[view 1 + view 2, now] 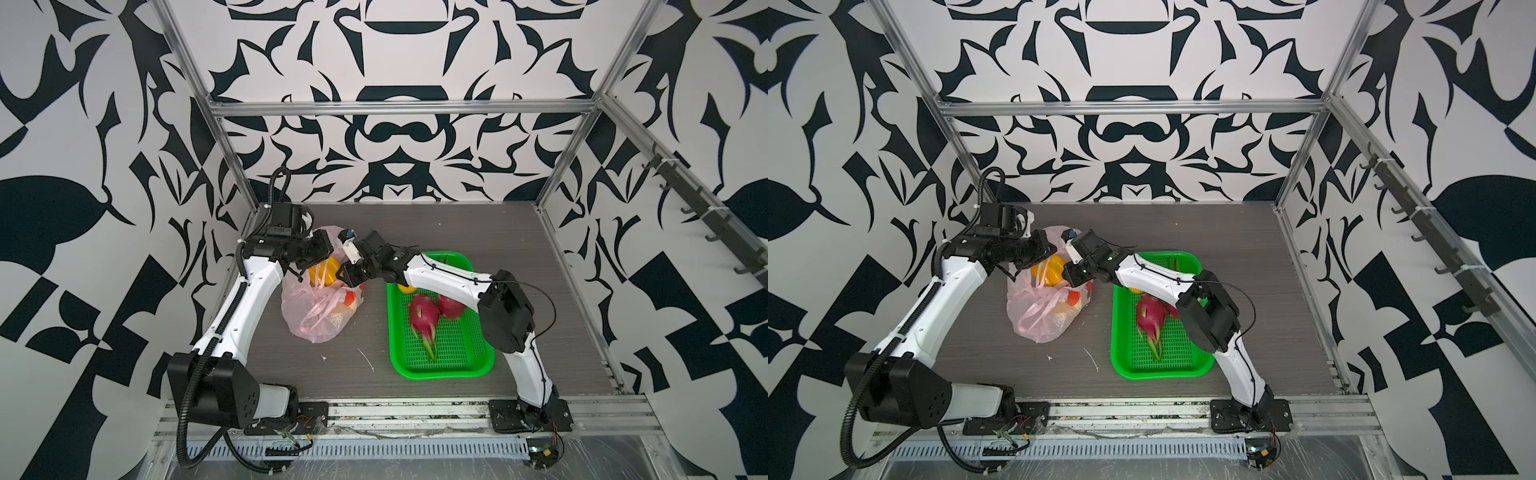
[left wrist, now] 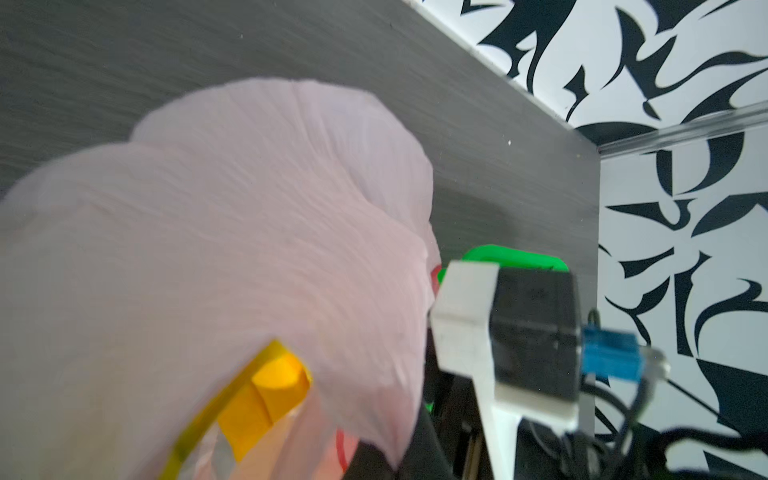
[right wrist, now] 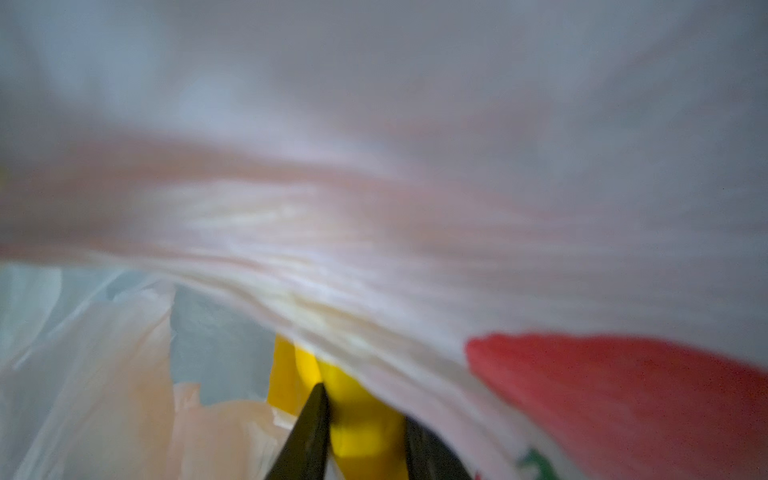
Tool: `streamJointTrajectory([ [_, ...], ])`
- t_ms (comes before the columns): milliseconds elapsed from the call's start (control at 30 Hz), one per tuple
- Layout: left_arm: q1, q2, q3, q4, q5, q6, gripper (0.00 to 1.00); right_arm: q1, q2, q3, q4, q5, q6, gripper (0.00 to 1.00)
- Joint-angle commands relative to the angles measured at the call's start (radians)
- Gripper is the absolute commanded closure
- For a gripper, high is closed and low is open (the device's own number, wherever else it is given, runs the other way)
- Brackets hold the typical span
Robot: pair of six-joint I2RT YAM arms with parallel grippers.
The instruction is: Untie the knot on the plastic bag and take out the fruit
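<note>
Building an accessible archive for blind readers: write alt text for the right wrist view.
The right end effector grips a yellow fruit between two dark fingers, inside the pale-pink plastic bag. The close-up is blurred; a red print shows on the film.

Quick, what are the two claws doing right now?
Left gripper: closed, apparently pinching the plastic bag.
Right gripper: closed on the banana bunch.

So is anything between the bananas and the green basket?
Yes: film of the plastic bag hangs over the banana bunch, held by the right gripper. Past the bag, only bare table reaches the green basket.
</note>
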Motion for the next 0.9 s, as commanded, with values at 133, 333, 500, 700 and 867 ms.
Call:
streamJointTrajectory([
  [133, 0.025, -0.005, 0.021, 0.123, -0.107, -0.068, 1.00, 0.026, -0.130, -0.071, 0.049, 0.031, -0.044, 1.00],
  [333, 0.086, 0.011, 0.068, 0.054, -0.135, -0.053, 1.00, 0.038, -0.183, -0.131, 0.065, 0.101, -0.069, 1.00],
  [500, 0.113, 0.007, 0.106, 0.002, -0.148, -0.018, 0.99, 0.038, -0.193, -0.142, 0.056, 0.177, -0.053, 1.00],
  [700, 0.125, -0.011, 0.093, -0.027, -0.172, 0.004, 0.99, 0.038, -0.207, -0.167, 0.085, 0.217, -0.038, 1.00],
  [867, 0.152, -0.034, 0.049, -0.029, -0.188, 0.017, 0.98, 0.038, -0.229, -0.193, 0.121, 0.221, -0.036, 1.00],
])
